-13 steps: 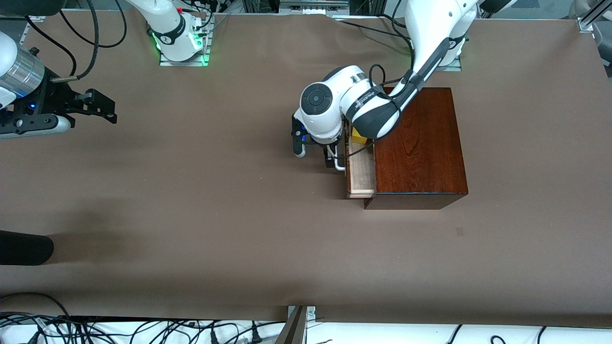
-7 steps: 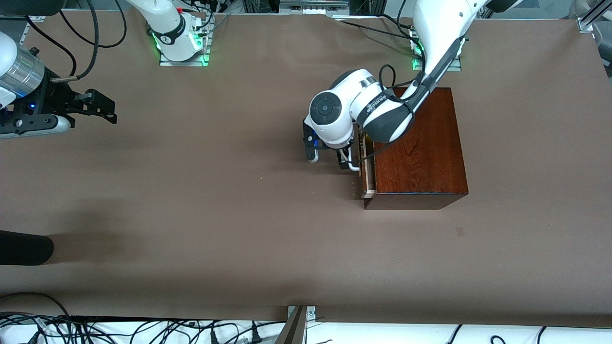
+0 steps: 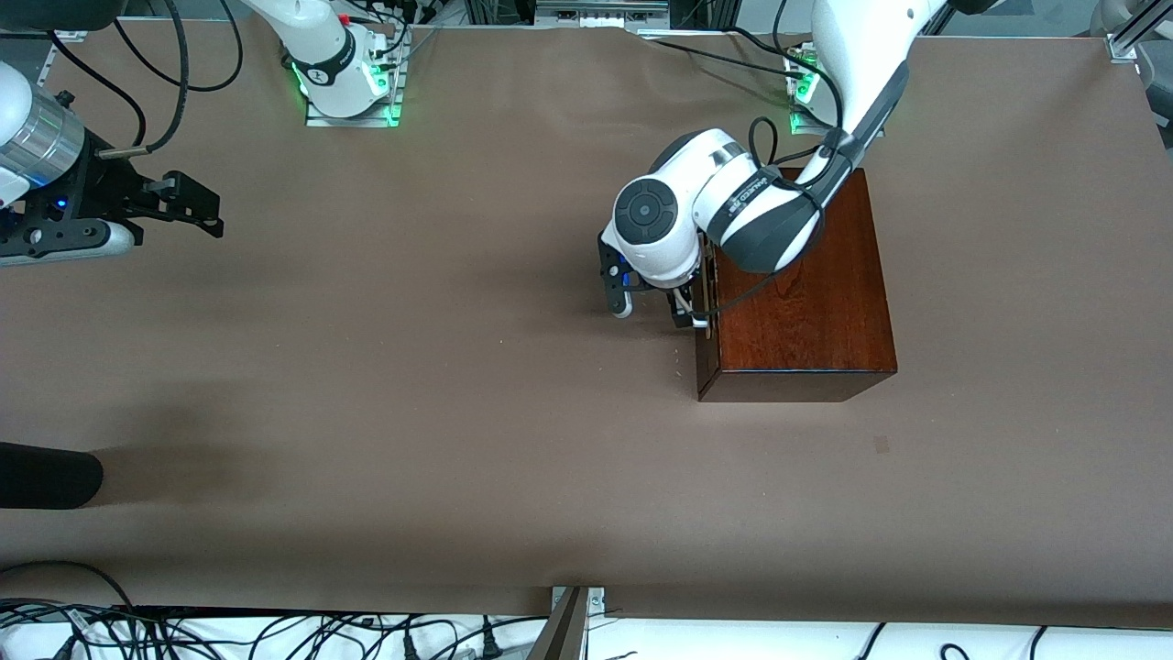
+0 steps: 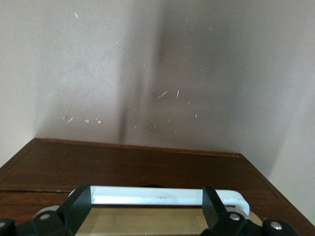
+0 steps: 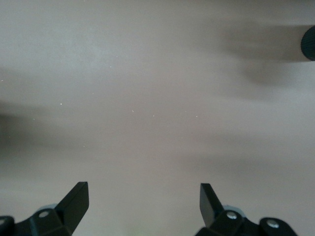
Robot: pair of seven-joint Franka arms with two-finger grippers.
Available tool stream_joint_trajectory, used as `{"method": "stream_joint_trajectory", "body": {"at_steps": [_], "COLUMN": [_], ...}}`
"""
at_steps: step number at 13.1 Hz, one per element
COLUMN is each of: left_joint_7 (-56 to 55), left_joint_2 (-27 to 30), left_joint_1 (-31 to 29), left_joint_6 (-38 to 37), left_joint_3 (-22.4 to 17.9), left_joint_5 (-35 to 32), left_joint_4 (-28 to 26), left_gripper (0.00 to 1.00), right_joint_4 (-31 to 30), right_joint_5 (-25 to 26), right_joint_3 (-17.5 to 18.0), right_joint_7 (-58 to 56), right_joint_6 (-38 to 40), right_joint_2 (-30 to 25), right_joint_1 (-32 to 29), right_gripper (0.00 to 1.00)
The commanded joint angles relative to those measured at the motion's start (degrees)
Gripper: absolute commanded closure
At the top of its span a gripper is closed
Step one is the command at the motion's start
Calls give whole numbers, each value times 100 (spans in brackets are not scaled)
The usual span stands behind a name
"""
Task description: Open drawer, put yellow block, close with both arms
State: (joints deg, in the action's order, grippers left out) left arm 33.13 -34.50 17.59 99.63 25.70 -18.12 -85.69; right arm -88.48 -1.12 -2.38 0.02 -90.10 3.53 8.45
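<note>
The dark mahogany box (image 3: pixel 806 293) stands toward the left arm's end of the table. Its drawer is pushed in, with the front (image 3: pixel 704 344) about flush with the box. My left gripper (image 3: pixel 683 310) is down at the drawer front, on the side toward the right arm's end of the table. In the left wrist view the white bar handle (image 4: pixel 157 196) lies between the spread fingers (image 4: pixel 78 209) of my left gripper (image 4: pixel 146 206), not clamped. The yellow block is hidden. My right gripper (image 3: pixel 197 206) waits open and empty over bare table at the right arm's end, and also shows in the right wrist view (image 5: pixel 145 201).
A black rounded object (image 3: pixel 46 475) lies at the table's edge at the right arm's end, nearer the front camera. The arm bases (image 3: pixel 348 87) with green lights stand along the edge farthest from that camera. Cables run along both long edges.
My left gripper has pushed the drawer by its handle into the box. The pale tray and the yellow block inside it have gone out of sight. The right arm has not moved.
</note>
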Motion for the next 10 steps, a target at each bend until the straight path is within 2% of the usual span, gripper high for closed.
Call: {"method": "stream_joint_trajectory", "body": {"at_steps": [1, 5, 9, 10], "left_joint_7": [10, -261, -1789, -1896], "left_joint_2": [145, 355, 1286, 1340], "left_joint_1": [-54, -54, -98, -385], "left_joint_6": [-101, -119, -890, -1075], "left_joint_3": [41, 67, 15, 32], "left_joint_5": [-192, -87, 300, 318], "left_joint_4": [-97, 8, 306, 490], "left_gripper": [0, 0, 0, 0], "right_joint_4": [67, 67, 67, 67], "right_joint_5": [15, 15, 15, 15], "right_joint_3": [-8, -8, -8, -8], "right_joint_7": [86, 86, 95, 95], "right_joint_6": [1, 1, 10, 1], "right_joint_2": [16, 16, 16, 16], "right_joint_1": [17, 17, 17, 17], "right_gripper": [0, 0, 0, 0]}}
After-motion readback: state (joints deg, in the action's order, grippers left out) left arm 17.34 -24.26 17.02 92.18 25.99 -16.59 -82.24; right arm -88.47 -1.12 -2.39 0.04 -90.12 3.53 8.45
